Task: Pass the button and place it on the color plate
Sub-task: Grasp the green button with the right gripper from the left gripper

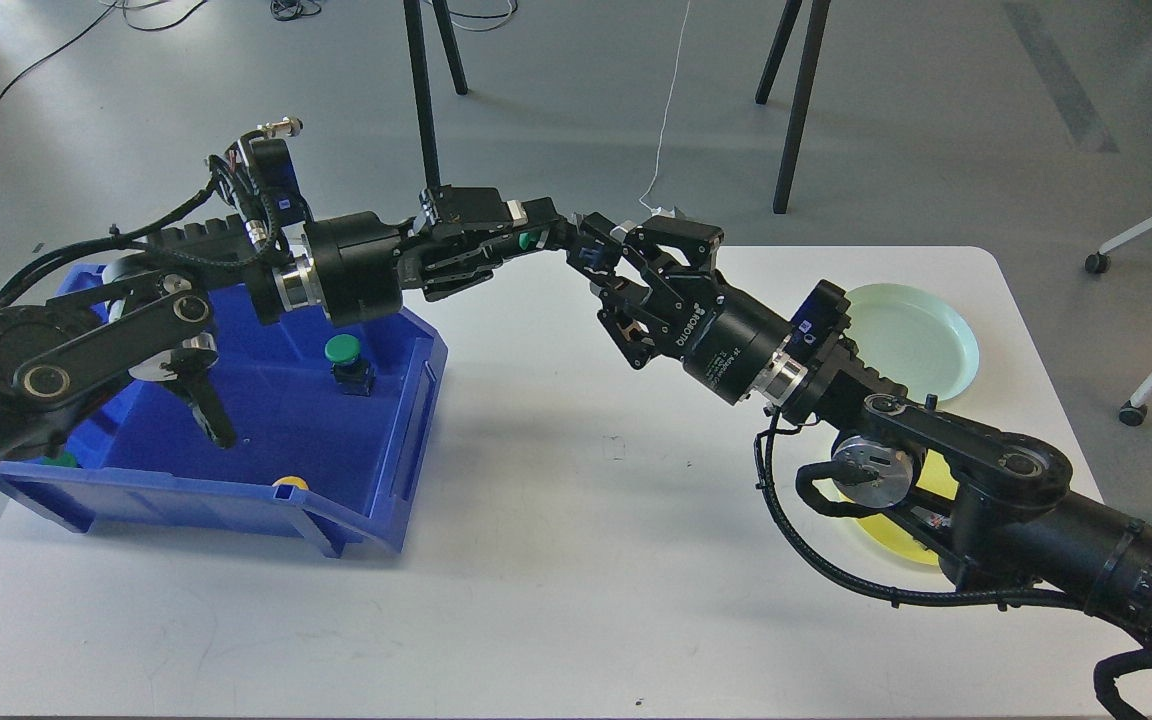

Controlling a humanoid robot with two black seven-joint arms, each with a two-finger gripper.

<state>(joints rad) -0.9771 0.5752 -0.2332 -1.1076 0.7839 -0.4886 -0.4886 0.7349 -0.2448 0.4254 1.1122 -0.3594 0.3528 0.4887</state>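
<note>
A button with a green cap [533,240] and a blue base [590,256] is held in the air above the white table's [576,560] far middle. My left gripper [554,240] is shut on it at the cap end. My right gripper [600,262] comes in from the right, and its fingers have closed around the blue base end. A pale green plate [911,340] lies at the far right. A yellow plate [894,532] lies nearer, mostly hidden under my right arm.
A blue bin [406,400] stands at the left, under my left arm. It holds another green button [341,350], a yellow one [288,484] by the front wall and a green one [61,460] in the near left corner. Stand legs [796,110] rise beyond the table.
</note>
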